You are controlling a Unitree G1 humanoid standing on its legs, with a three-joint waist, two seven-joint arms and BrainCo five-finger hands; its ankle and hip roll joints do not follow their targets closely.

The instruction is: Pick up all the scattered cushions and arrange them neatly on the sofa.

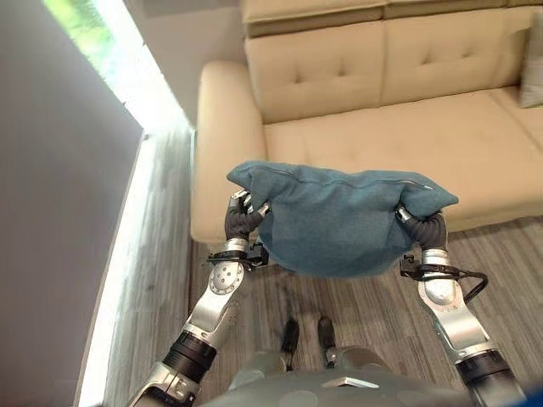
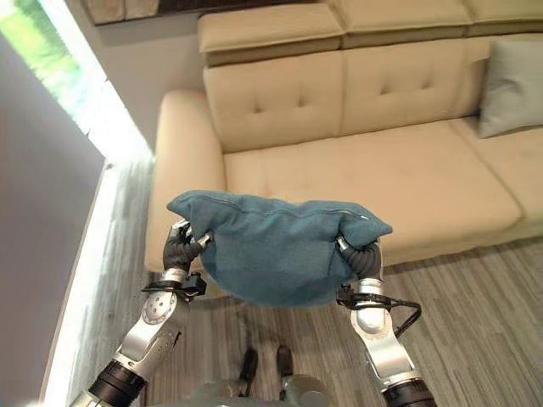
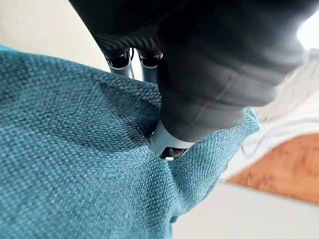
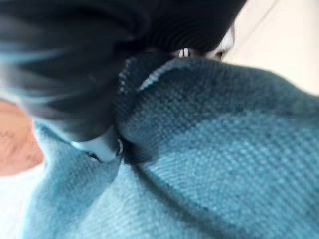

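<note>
A teal cushion (image 1: 335, 222) hangs in the air in front of the beige sofa (image 1: 407, 144), held up between both hands. My left hand (image 1: 242, 219) grips its left end, fingers (image 3: 121, 64) and thumb pinched into the cloth. My right hand (image 1: 424, 227) is shut on the right end in the same way. The cushion sags in the middle, level with the sofa's front edge near its left armrest (image 1: 216, 144). A grey cushion (image 2: 512, 85) leans against the backrest at the sofa's right.
The sofa seat (image 2: 382, 178) lies bare behind the teal cushion. Grey wood-grain floor (image 1: 356, 297) runs under my arms. A grey wall (image 1: 51, 212) with a bright strip at its foot stands to the left.
</note>
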